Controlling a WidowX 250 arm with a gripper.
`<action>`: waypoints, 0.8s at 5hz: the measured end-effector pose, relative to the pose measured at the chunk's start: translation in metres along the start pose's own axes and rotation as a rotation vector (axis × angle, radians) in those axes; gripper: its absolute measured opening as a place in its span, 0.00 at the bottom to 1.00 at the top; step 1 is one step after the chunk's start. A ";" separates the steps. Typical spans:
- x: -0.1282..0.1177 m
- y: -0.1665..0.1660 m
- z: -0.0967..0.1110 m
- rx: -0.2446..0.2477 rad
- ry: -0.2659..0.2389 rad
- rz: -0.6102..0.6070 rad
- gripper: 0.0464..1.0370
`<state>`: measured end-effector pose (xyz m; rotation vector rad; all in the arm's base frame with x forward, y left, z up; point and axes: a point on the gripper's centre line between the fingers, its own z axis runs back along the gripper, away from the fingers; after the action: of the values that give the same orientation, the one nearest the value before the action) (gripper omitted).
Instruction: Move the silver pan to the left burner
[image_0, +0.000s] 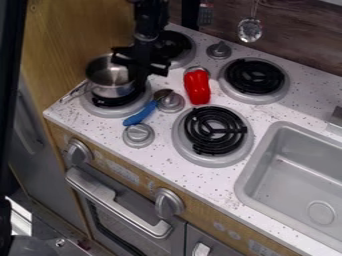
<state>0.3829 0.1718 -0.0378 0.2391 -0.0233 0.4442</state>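
Camera view: blue utensil (139, 114) (red pepper (198, 87) beyond) lies near pan (112, 84).

A red toy pepper (197, 86) lies at upper centre on the white speckled counter (150, 150), near a right-hand black coil burner (254, 76). Left of it, a blue-handled spoon (140, 114) slants between two grey knobs. A metal ladle (250, 30) hangs at the top; a grey sink (297, 175) sits at lower right.
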 end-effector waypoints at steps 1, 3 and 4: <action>-0.006 0.004 -0.004 -0.014 0.028 0.013 0.04; -0.004 -0.013 0.019 -0.079 -0.021 -0.043 0.47; -0.009 -0.037 0.080 -0.129 -0.127 -0.136 0.81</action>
<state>0.3933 0.1168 0.0313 0.1408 -0.1588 0.2904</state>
